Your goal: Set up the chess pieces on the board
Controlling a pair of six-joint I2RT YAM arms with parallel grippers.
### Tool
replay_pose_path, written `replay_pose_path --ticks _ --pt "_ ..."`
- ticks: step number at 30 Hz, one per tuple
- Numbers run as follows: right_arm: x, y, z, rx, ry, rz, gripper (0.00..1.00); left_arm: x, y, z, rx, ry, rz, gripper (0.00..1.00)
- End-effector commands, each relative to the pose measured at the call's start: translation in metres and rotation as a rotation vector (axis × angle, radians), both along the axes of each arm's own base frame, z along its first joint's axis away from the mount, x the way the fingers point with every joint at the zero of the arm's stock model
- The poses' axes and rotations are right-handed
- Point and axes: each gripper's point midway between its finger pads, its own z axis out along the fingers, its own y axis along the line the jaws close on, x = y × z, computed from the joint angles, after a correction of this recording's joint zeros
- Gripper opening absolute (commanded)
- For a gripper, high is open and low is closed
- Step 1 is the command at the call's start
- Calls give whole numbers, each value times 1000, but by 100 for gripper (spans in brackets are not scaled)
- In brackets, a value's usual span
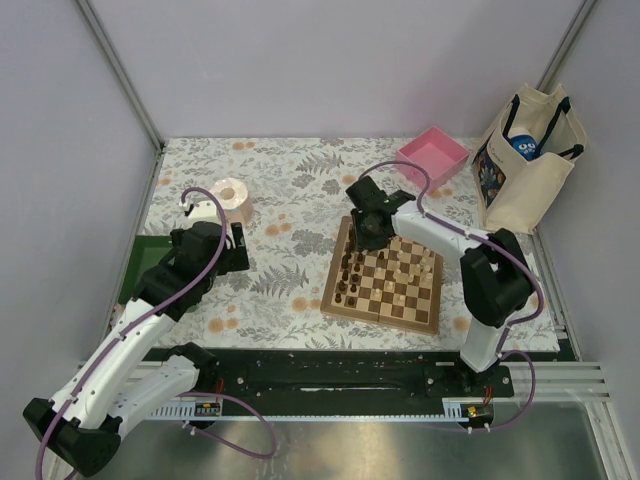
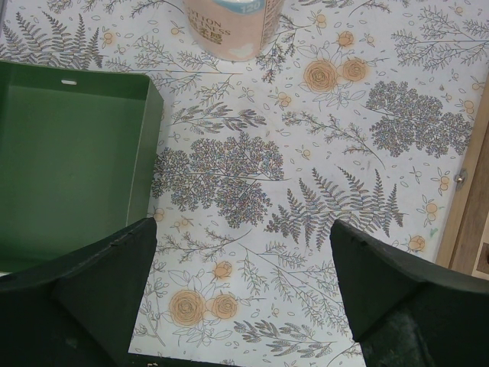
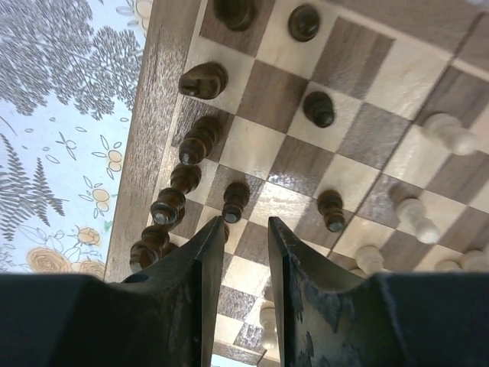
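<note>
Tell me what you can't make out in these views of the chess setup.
Top view: the chess pieces are too small to tell their types; the right arm covers the board's far left corner.
Top view: the bag's sides hide most of its contents.
Left wrist view: the top edge cuts off the pink roll.
Right wrist view: the right fingers hide the squares beneath.

You'll see the board (image 3: pixel 149 130) is grained wood with a soft sheen that catches light on its squares. The dark pieces (image 3: pixel 202 79) look like polished, glossy wood; the pale pieces (image 3: pixel 451 134) are smooth and duller. The surface (image 2: pixel 252 168) wears a matt floral-printed covering. The right tool (image 3: pixel 245 220) and left tool (image 2: pixel 243 224) look like matt black plastic, faintly rough. The green tray (image 2: pixel 69 168) is smooth, the bag (image 1: pixel 525 170) cloth.
</note>
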Motion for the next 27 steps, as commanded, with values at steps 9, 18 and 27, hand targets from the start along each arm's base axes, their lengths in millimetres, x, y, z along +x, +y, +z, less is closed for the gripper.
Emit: replay_pose_path --ticks 9,18,27 --pt "18 -54 38 11 -93 -122 43 1 -1 3 -12 -16 -5 99" --pt "11 -54 13 -11 -22 -105 44 1 0 2 -9 -13 -4 99" --pt "9 -50 -3 -4 17 -92 44 2 -1 0 -6 -4 -5 99"
